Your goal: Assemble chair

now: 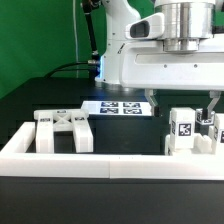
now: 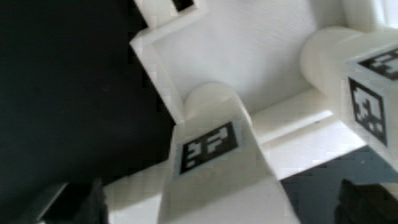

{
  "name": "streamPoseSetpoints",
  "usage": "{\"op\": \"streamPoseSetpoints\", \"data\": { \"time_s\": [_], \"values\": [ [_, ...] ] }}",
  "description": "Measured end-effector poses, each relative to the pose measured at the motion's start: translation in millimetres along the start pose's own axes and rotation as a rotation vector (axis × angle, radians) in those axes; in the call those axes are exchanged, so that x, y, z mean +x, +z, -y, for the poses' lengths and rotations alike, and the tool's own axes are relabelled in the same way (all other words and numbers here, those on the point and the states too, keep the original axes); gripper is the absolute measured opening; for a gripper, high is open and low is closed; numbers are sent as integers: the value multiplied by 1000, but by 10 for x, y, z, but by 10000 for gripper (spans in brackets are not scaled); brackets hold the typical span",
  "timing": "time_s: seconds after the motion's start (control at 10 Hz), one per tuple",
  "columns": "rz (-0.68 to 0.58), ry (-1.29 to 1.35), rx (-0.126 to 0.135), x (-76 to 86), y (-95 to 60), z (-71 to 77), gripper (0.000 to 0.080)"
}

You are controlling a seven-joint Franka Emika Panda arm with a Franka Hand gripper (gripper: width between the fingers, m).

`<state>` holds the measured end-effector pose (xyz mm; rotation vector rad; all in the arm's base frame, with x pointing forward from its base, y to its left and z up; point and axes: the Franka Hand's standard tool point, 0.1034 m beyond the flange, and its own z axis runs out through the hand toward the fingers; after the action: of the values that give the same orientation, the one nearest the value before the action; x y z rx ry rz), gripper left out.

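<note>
Exterior view: arm (image 1: pixel 150 45) cropped by top edge; gripper (image 1: pixel 213 108) half hidden behind posts (image 1: pixel 172 136) at that view's right, themselves cut by the edge | wall (image 1: pixel 100 160) hides base of frame (image 1: pixel 64 131) | Wrist view: 2 fingers (image 2: pixel 75 200) dark, blurred, cropped by picture edge; 1 tag (image 2: pixel 366 100) cropped, pattern unreadable

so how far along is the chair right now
Early. Done: nothing looks clearly joined; the cross-braced frame sits alone by the border wall. In hand: nothing; the fingers are open over a tagged post, among parts on the exterior view's right. Whether those parts are already joined is unclear. Left: nearly all the joining.
</note>
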<state>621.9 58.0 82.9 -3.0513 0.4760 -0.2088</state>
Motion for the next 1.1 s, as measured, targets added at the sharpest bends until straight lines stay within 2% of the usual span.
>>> {"op": "streamPoseSetpoints", "data": {
  "time_s": [0.2, 0.4, 0.5, 0.6, 0.9, 1.1],
  "values": [
    [0, -76, -5, -1, 1, 2, 648],
    [0, -91, -5, -1, 3, 0, 385],
    [1, -86, -4, -2, 3, 0, 385],
    [1, -66, -4, -2, 4, -1, 289],
    [1, 92, -1, -3, 5, 0, 290],
    [5, 424, 7, 16, 10, -5, 291]
  ]
}}
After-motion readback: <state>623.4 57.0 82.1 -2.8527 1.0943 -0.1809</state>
